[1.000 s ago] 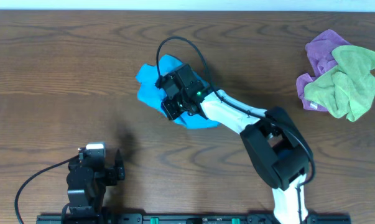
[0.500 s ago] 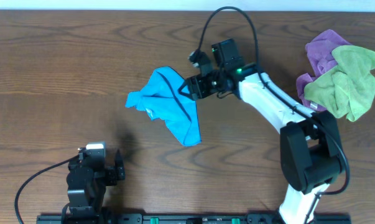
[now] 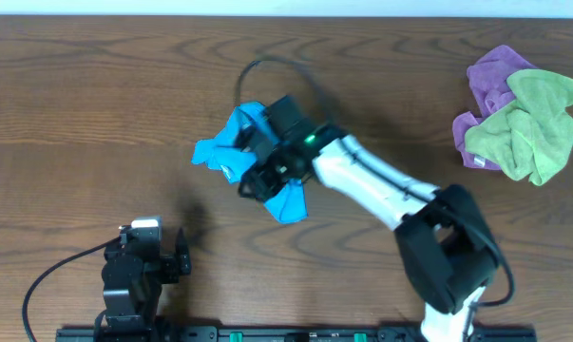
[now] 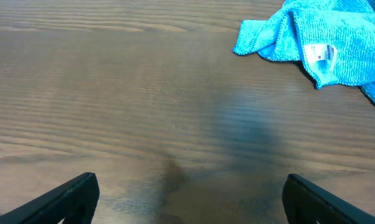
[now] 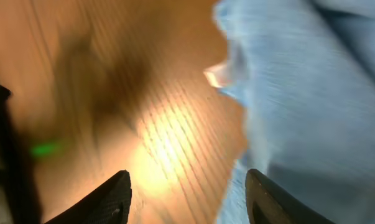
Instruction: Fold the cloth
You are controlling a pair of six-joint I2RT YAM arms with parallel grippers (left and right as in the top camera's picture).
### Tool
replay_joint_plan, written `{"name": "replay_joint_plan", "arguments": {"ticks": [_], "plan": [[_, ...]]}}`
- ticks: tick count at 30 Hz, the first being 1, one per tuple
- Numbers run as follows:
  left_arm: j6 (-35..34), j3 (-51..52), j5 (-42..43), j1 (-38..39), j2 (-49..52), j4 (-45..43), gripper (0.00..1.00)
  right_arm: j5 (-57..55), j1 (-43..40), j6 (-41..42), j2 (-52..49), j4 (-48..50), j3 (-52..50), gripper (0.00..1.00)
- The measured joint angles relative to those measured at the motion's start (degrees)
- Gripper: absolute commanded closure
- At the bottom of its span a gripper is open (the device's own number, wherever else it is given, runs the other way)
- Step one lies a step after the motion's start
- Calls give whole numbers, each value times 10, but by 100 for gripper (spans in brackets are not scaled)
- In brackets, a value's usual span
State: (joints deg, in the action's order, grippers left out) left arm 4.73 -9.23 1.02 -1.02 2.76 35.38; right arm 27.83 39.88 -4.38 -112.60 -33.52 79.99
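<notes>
Crumpled bright-blue microfibre cloth (image 3: 221,152) sits left of centre on the dark wood-grain tabletop (image 3: 86,104). It's bunched, not flat: one lobe points left, another points toward the robot's side.

Right claw (image 5: 187,186) is over the middle of the cloth, and in the overhead view the arm covers the cloth's centre. The right wrist view is blurred. Both fingers (image 5: 106,199) are about half open with bare wood between them. Blue fabric fills the right side of that view and runs down beside the right-hand finger. Nothing pinched that I can see.

Left claw (image 4: 190,190) is low near the robot base, well apart from the cloth. Its fingers are wide apart with only bare tabletop between them. The left wrist view has the cloth's edge at upper right, with a small white care label (image 4: 321,55) facing up.

A crumpled purple cloth (image 3: 490,81) and a lime-green cloth (image 3: 533,128) lie in a loose overlapping heap at the far right of the tabletop, well apart from the blue one.
</notes>
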Motion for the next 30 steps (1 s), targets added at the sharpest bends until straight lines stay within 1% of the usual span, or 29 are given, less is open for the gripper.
{"name": "replay_joint_plan", "arguments": {"ticks": [2,5,9,12,15,17,20,22,26,28,30], "plan": [[0,0,0,0,0,0,5,-38,28,-5,0,5,0,42],[0,0,0,0,0,0,5,-77,47,-9,0,5,0,43],[0,0,0,0,0,0,5,-99,51,2,0,3,0,48],[0,0,0,0,0,0,5,-107,48,32,1,8,0,48],[-7,0,2,0,0,0,5,-111,42,51,15,12,0,46],[-31,0,9,0,0,-2,5,-116,37,57,40,11,0,44],[-61,0,37,0,0,-25,5,-128,26,66,96,-1,0,39],[-77,0,63,0,2,-24,5,-138,15,68,134,-10,4,35],[-103,-29,92,0,46,7,5,-160,-17,70,167,-28,12,31],[-111,-67,104,1,96,9,5,-166,-36,72,165,-40,12,30],[-121,-117,114,1,158,7,5,-172,-55,74,161,-47,12,31]]}}
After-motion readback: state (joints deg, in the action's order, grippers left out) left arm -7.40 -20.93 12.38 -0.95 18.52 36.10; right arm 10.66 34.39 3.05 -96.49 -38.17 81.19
